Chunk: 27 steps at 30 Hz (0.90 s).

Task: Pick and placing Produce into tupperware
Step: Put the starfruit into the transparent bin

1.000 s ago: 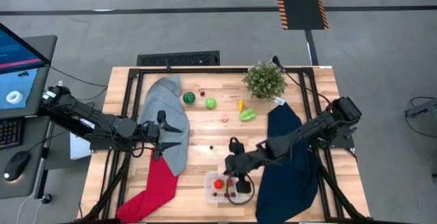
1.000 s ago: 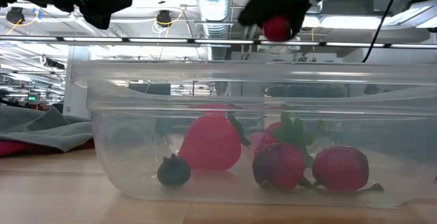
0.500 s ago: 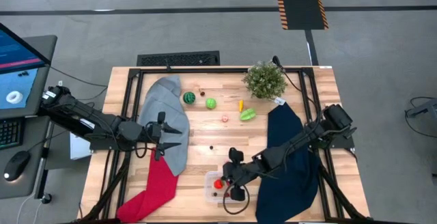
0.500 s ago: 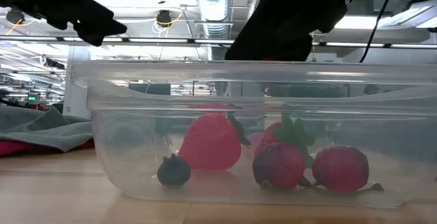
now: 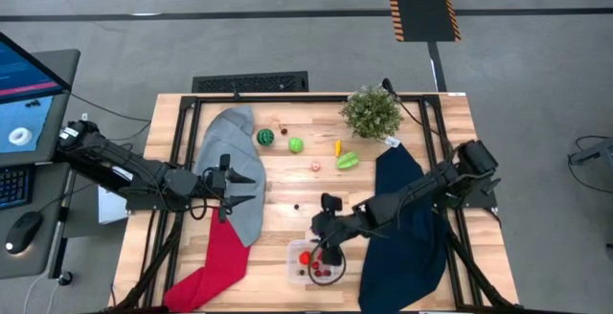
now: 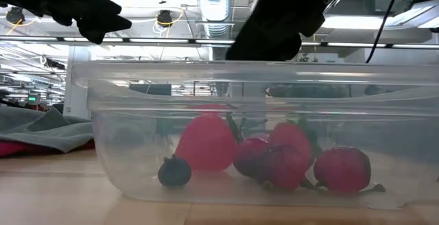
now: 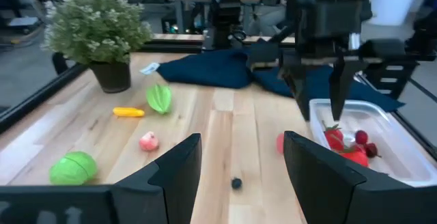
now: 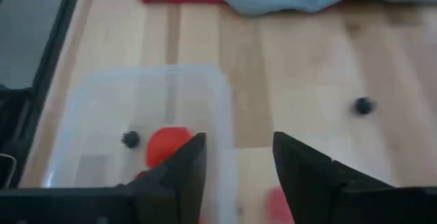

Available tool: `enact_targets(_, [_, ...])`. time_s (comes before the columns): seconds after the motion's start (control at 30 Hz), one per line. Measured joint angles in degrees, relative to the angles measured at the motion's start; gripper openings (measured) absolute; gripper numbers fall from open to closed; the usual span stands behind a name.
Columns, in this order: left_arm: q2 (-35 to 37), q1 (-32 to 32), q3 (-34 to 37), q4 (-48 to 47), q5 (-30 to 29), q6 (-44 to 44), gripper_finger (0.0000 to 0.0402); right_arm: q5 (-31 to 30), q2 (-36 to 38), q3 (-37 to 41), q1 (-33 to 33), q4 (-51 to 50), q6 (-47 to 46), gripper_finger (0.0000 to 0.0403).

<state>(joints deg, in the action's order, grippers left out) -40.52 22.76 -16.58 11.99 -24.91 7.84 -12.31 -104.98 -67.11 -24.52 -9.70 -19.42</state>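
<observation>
The clear tupperware (image 5: 314, 262) sits near the table's near edge and holds several red toy fruits (image 6: 209, 143) and a dark berry (image 6: 174, 172). My right gripper (image 5: 327, 240) hangs open just above its far rim, fingers pointing down, touching nothing. Other produce lies on the far half of the table: the striped melon ball (image 5: 265, 137), a green apple (image 5: 296, 145), a pink piece (image 5: 315, 166), a yellow piece (image 5: 337, 147) and a green piece (image 5: 347, 160). My left gripper (image 5: 231, 183) waits open above the grey cloth (image 5: 236, 166).
A potted plant (image 5: 372, 111) stands at the far edge. A navy cloth (image 5: 407, 228) lies under the right arm and a red cloth (image 5: 215, 261) at near left. A small dark berry (image 8: 364, 105) and a red piece (image 7: 280, 143) lie on the wood beside the tupperware.
My right gripper, which carried a red piece above the tupperware's rim, dipped down over the container toward the near edge, then drew back up toward the far rim. The red piece is gone from its fingers; a further dark red fruit now lies among those inside, which have shifted.
</observation>
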Motion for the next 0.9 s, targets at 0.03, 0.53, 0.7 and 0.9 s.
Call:
enact_targets(0.03, [0.0, 0.0, 0.0, 0.0, -0.3, 0.0, 0.0198, 0.0, 1.1, 0.0, 0.5, -2.6, 0.7, 0.0201])
enact_targets(0.53, [0.0, 0.0, 0.0, 1.2, -1.4, -1.2, 0.0198, -1.3, 11.9, 0.1, 14.5, -31.2, 7.8, 0.019])
enact_targets(0.7, [0.0, 0.0, 0.0, 1.2, -1.4, -1.4, 0.0198, -2.7, 10.8, 0.1, 18.9, -31.7, 12.6, 0.0185])
enact_targets(0.9, [0.0, 0.0, 0.0, 0.2, -1.4, -1.5, 0.0198, -8.9, 9.4, 0.2, 19.3, -34.0, 19.8, 0.0185])
